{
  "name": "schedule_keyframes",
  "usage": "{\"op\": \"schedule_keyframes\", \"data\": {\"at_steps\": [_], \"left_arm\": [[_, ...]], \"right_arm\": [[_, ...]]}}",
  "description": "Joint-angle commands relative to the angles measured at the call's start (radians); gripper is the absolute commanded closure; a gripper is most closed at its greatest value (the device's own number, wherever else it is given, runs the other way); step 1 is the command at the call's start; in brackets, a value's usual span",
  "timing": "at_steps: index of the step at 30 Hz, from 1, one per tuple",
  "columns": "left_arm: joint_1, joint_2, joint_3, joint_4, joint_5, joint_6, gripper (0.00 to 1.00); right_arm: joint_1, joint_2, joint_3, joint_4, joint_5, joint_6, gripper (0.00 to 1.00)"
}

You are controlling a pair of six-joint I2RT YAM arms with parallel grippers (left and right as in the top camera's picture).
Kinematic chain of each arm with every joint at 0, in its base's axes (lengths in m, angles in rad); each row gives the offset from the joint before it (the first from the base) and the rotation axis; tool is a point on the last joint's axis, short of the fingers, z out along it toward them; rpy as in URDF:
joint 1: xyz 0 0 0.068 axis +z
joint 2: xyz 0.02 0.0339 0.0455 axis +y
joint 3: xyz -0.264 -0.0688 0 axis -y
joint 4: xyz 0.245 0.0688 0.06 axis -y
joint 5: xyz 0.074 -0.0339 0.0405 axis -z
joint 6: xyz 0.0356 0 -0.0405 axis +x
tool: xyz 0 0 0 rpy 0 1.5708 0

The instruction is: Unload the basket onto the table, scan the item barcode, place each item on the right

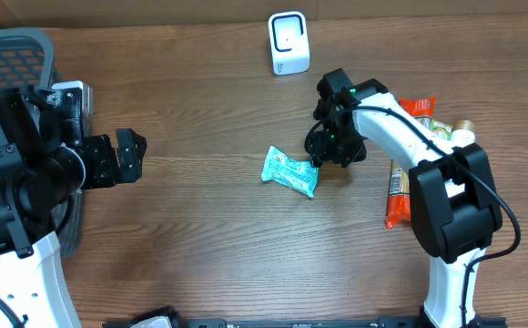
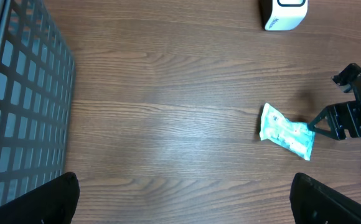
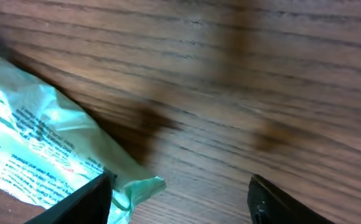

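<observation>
A teal plastic packet (image 1: 290, 170) lies flat on the wooden table near the middle; it also shows in the left wrist view as the packet (image 2: 285, 131) and fills the left of the right wrist view as the packet (image 3: 37, 149). A white scanner (image 1: 289, 43) stands upright at the back, seen again as the scanner (image 2: 283, 12). My right gripper (image 1: 322, 155) is low at the packet's right end, open, with the packet's crimped corner between its fingers (image 3: 84, 202). My left gripper (image 1: 127, 157) hangs open far to the left, nothing between its fingers (image 2: 56, 199).
A grey mesh basket (image 1: 14, 50) stands at the far left, seen close as the basket (image 2: 18, 106). Several packaged snacks (image 1: 408, 155) lie in a pile at the right, behind the right arm.
</observation>
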Motion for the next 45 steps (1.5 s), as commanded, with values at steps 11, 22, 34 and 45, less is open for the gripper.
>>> {"op": "schedule_keyframes", "data": {"at_steps": [11,22,34,45], "left_arm": [[0.005,0.003,-0.004,0.001,0.009,0.019,0.00],[0.005,0.003,-0.004,0.002,0.009,0.019,0.00],[0.005,0.003,-0.004,0.001,0.009,0.019,0.00],[0.005,0.003,-0.004,0.001,0.009,0.019,0.00]], "right_arm": [[-0.048,-0.001,-0.058,0.049,-0.411,0.214,0.23],[-0.024,-0.001,-0.187,0.244,-0.365,0.475,0.31],[-0.036,-0.001,-0.179,0.462,-0.492,0.303,0.96],[-0.122,-0.001,-0.100,0.229,-0.320,-0.145,0.96]]}}
